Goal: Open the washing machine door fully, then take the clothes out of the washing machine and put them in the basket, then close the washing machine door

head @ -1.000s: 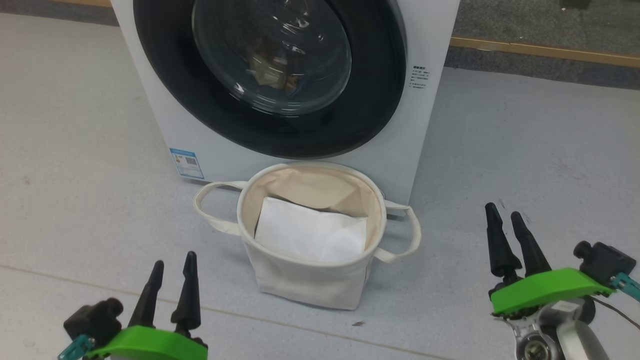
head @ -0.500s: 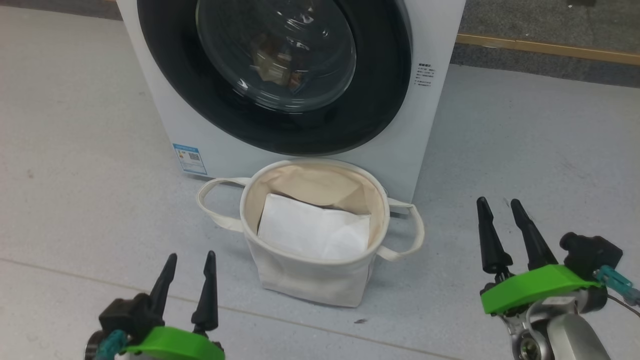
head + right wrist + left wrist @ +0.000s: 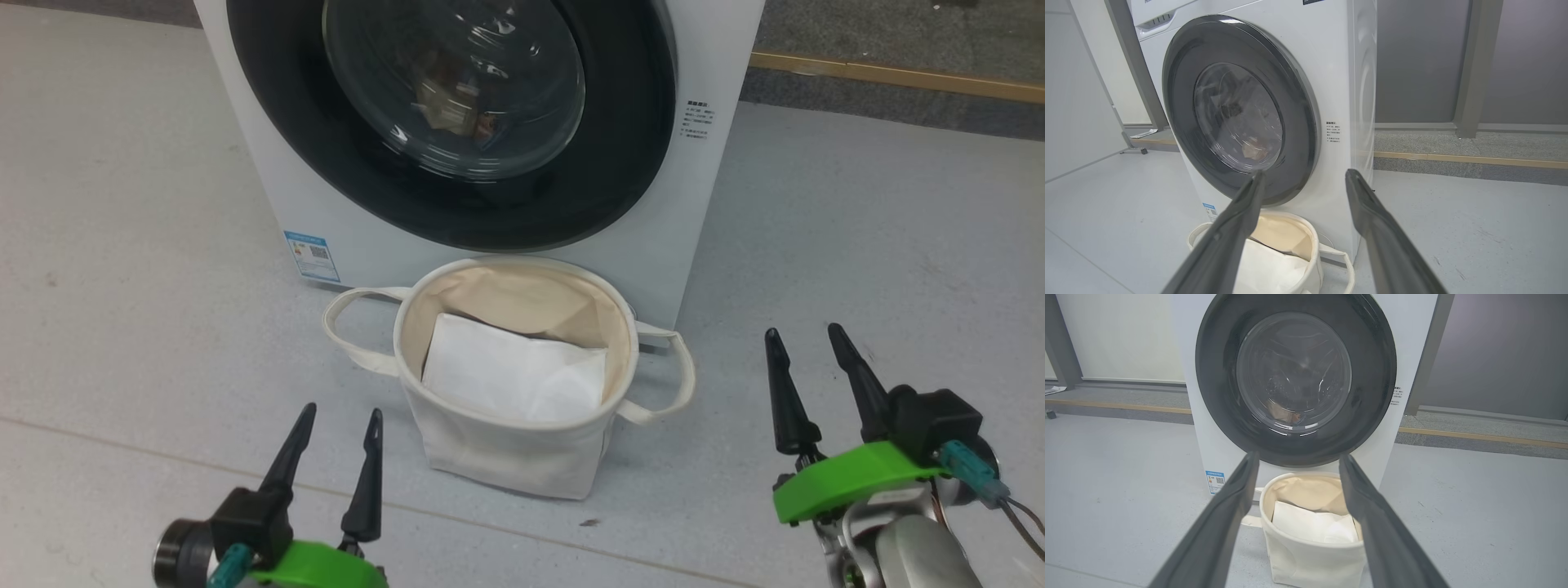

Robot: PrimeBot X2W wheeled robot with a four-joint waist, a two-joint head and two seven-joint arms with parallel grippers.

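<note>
The white washing machine (image 3: 718, 188) stands ahead with its black-rimmed washing machine door (image 3: 629, 163) shut flat against the front. Through the glass I make out a dim patch of the clothes (image 3: 447, 102), cream and brown, also seen behind the glass as clothes (image 3: 1284, 413). On the floor right in front of the machine sits the cream basket (image 3: 506, 461), holding a flat white sheet (image 3: 514, 380). My left gripper (image 3: 342, 411) hovers open, left of and nearer than the basket. My right gripper (image 3: 802, 331) is open to the basket's right. Neither touches anything.
Grey floor (image 3: 122, 245) spreads to both sides of the machine. A wooden strip (image 3: 898, 77) runs along the wall base behind it on the right. The basket's looped handles (image 3: 347, 343) stick out sideways. A blue label (image 3: 313, 255) marks the machine's lower left corner.
My left gripper has come to the right, toward the basket. The right gripper has edged slightly left and turned at the wrist. The head view has shifted a little.
</note>
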